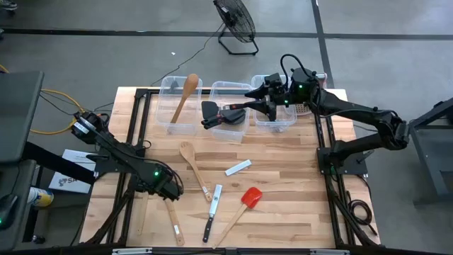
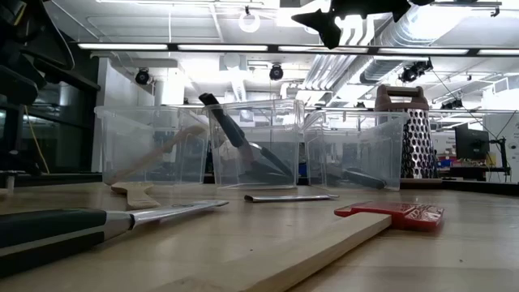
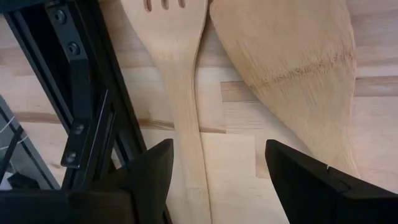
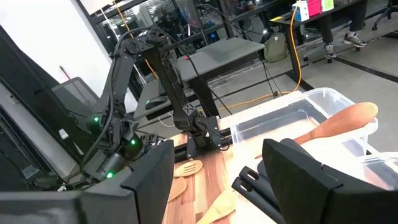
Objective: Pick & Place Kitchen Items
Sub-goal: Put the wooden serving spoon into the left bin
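From above I count three clear plastic bins (image 1: 182, 106) in a row; a wooden spoon (image 1: 185, 95) leans in the first, black turners (image 1: 221, 113) lie in the middle one. My right gripper (image 1: 272, 95) hangs over the bins, fingers wide, holding nothing. My left gripper (image 1: 170, 188) is low at the table's near left – wide open, empty. On the boards: one slotted wooden spoon (image 1: 192, 164), one knife (image 1: 211, 212), one red-headed spatula (image 1: 244, 204).

From table height, a metal box grater (image 2: 413, 134) stands upright.

My left wrist shows a slotted wooden spoon and a wooden spatula's broad blade side by side.
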Available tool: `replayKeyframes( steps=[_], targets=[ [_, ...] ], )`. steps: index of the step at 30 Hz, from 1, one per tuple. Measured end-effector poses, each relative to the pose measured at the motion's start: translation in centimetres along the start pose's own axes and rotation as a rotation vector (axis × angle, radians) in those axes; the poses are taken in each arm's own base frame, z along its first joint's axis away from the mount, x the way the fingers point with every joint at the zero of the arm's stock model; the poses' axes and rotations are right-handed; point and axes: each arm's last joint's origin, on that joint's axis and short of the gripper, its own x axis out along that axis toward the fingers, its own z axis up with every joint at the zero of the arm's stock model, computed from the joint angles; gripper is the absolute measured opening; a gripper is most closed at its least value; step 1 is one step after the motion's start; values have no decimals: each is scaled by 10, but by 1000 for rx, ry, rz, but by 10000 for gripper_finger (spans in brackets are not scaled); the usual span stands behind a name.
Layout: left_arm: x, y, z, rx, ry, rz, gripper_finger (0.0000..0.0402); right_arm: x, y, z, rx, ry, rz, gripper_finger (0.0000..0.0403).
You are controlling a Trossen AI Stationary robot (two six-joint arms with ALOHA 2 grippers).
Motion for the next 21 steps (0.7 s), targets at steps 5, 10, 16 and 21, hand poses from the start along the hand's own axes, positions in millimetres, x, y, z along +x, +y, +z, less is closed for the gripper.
replayKeyframes(
  steps=[5, 10, 16, 21],
  targets=[
    [7, 1, 2, -7, 4, -23, 246, 0, 0, 0, 0, 0, 0, 235],
    [30, -2, -2, -14, 46, -148, 245, 0, 0, 0, 2, 4, 1, 235],
    [34, 8, -14, -58, 30, -145, 245, 0, 0, -1, 5, 17, 18, 235],
    [37, 18, -18, -96, 5, -97, 245, 0, 0, -1, 1, 17, 18, 235]
  ],
)
